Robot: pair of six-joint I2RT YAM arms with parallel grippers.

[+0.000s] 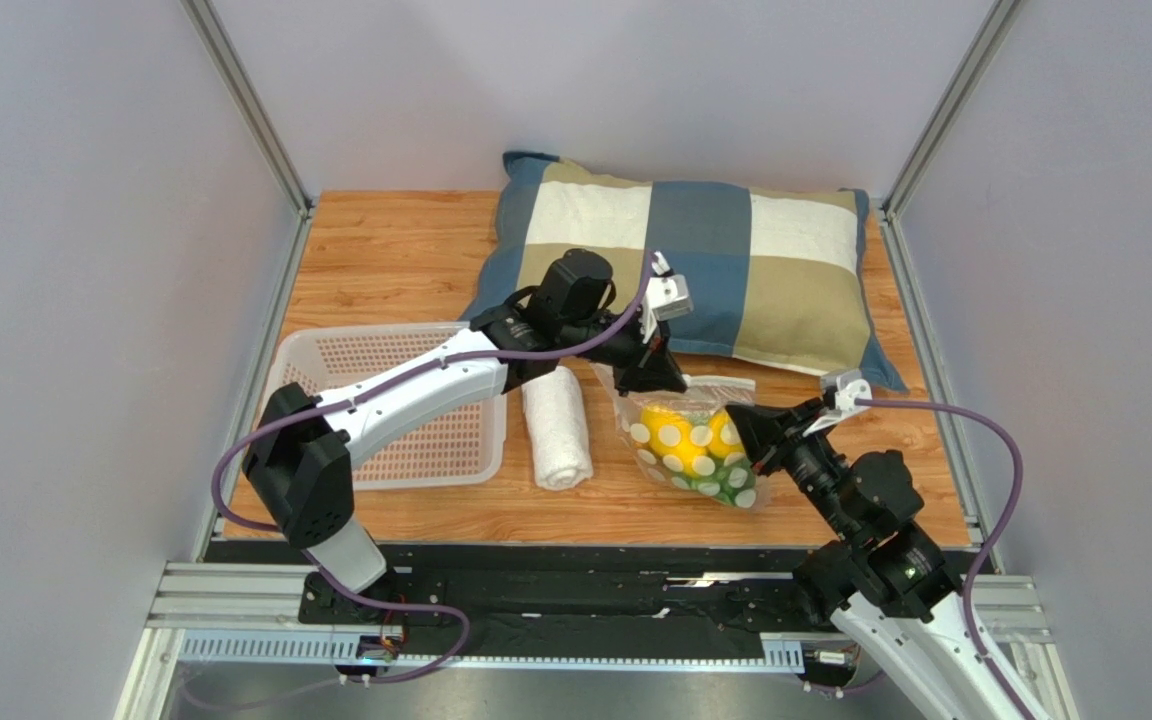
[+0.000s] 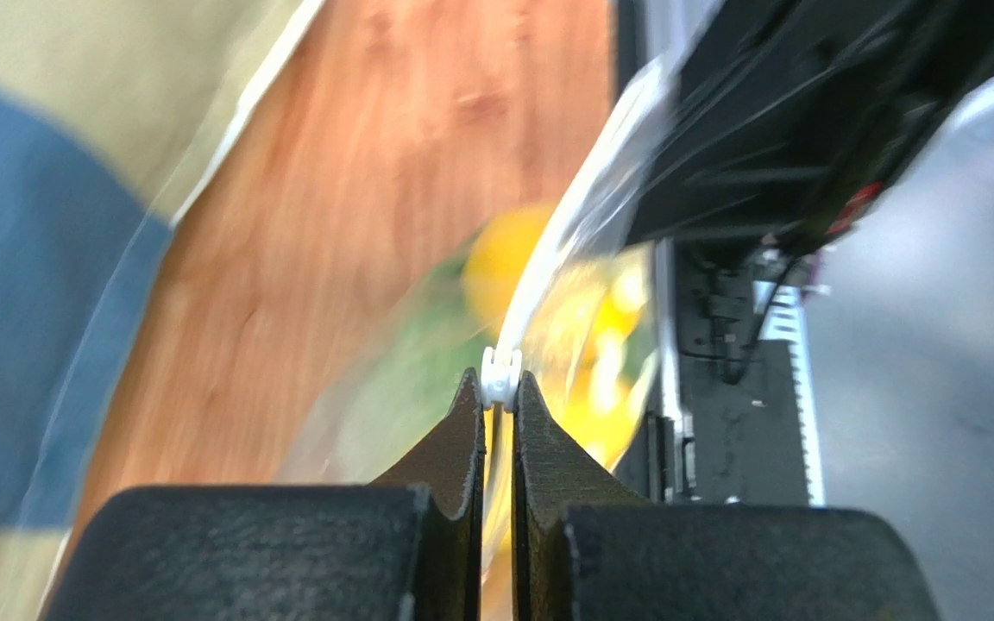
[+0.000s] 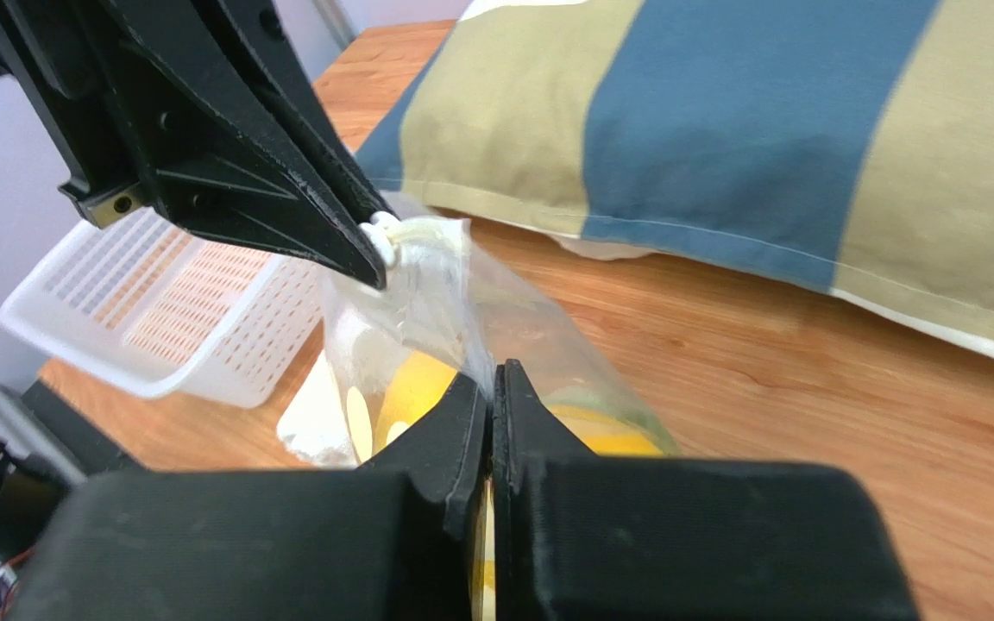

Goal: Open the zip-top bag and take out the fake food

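Note:
The clear dotted zip-top bag [image 1: 692, 435] lies on the wooden table in front of the pillow, with yellow fruits [image 1: 668, 432] and a green leafy vegetable [image 1: 717, 483] inside. My left gripper [image 1: 659, 369] is shut on the bag's white zipper slider [image 2: 501, 373] near the middle of the bag's top edge. The slider also shows in the right wrist view [image 3: 386, 237]. My right gripper [image 1: 743, 426] is shut on the bag's top edge [image 3: 489, 349] at its right side. A yellow fruit [image 3: 414, 388] shows through the plastic.
A rolled white towel [image 1: 555, 428] lies just left of the bag. A white perforated basket [image 1: 387, 405] stands at the left. A blue-and-tan checked pillow [image 1: 717, 263] lies at the back. The table's front rail [image 1: 567, 600] is below.

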